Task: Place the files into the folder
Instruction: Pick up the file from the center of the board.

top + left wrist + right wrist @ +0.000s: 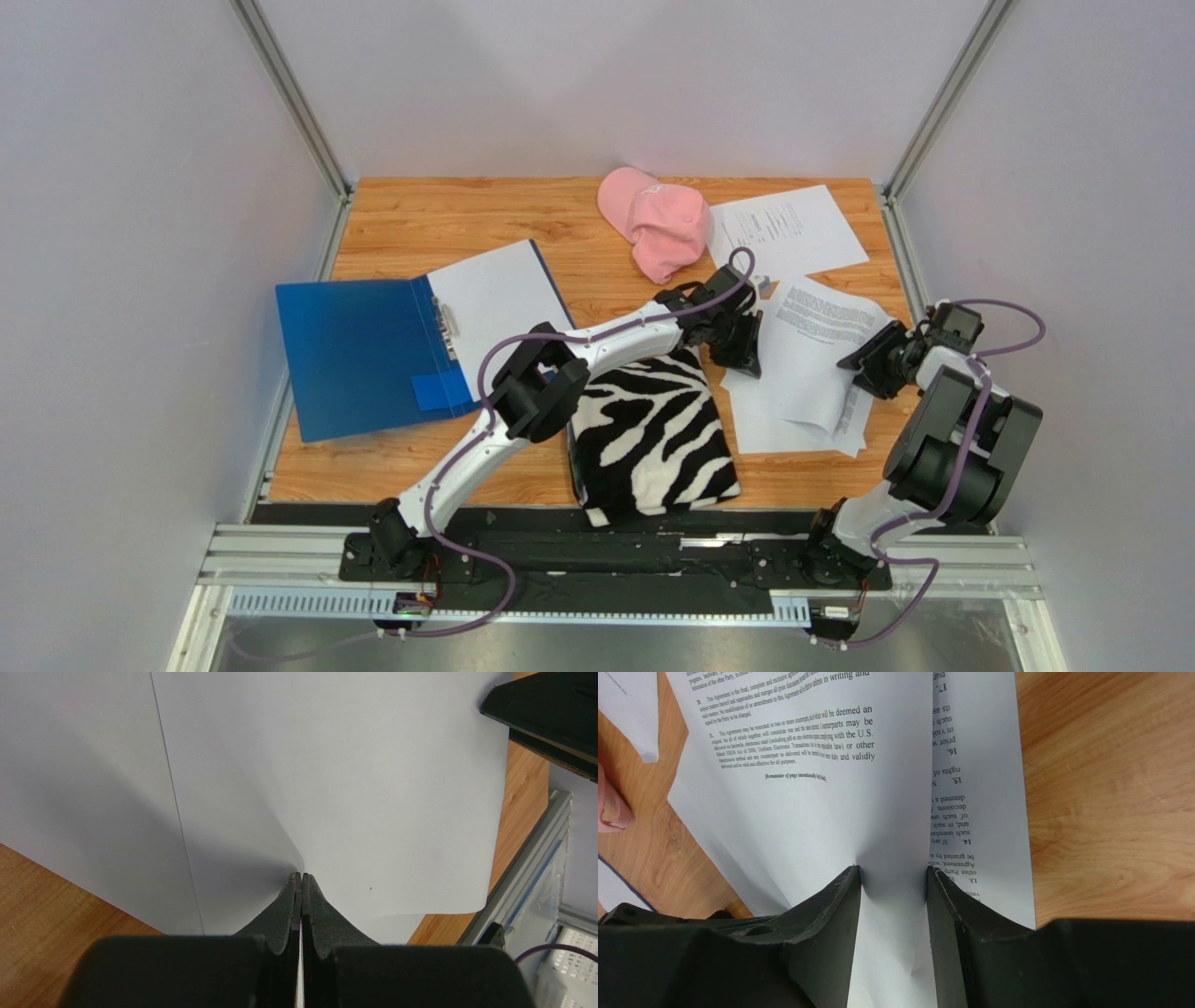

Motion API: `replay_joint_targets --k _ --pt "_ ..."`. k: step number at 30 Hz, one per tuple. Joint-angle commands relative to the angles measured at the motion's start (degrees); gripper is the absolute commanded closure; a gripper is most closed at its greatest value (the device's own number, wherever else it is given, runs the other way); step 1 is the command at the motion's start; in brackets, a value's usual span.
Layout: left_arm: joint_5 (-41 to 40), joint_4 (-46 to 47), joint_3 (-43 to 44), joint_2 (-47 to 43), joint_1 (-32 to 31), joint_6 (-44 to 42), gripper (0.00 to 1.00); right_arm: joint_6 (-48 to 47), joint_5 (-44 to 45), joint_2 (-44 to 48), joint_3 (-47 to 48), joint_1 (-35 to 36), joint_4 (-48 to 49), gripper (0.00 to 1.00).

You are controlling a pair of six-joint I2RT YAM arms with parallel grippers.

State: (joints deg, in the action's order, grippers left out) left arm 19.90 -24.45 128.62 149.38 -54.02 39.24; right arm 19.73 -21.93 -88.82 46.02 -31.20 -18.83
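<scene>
Left claw [302, 876] shut tight, pinching the edge of a white sheet; paper bows up from the pinch. Right claw [892, 871] part open, fingers astride a printed sheet's edge, no squeeze seen. Files [807, 385] lie loose at right of tabletop [421, 210], one more sheet [786, 224] farther back. Step, I judge: pickup. Next: lift clean, carry left to folder [351, 350], which lies open & well apart. Zebra cloth [652, 441] sits between, under L arm; pink cap [652, 221] beside far sheet. Risk: sheets drag or separate.
</scene>
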Motion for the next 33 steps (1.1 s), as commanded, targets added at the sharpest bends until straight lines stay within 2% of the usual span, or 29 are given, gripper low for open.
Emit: replay_joint_targets --k 1,11,17,33 --pt "1.1 -0.3 1.5 1.1 -0.4 -0.6 1.0 0.7 -4.8 1.4 -0.5 0.3 3.8 0.57" --pt "1.3 -0.4 2.0 1.4 -0.4 -0.7 1.0 4.5 -12.3 -0.3 -1.8 0.3 9.2 0.47" --pt "1.3 -0.3 2.0 1.4 -0.3 -0.7 1.0 5.4 -13.9 2.1 -1.7 0.1 9.2 0.43" --pt "1.5 -0.4 2.3 1.4 -0.4 -0.7 1.0 6.0 -16.5 5.4 -0.1 -1.1 5.7 0.41"
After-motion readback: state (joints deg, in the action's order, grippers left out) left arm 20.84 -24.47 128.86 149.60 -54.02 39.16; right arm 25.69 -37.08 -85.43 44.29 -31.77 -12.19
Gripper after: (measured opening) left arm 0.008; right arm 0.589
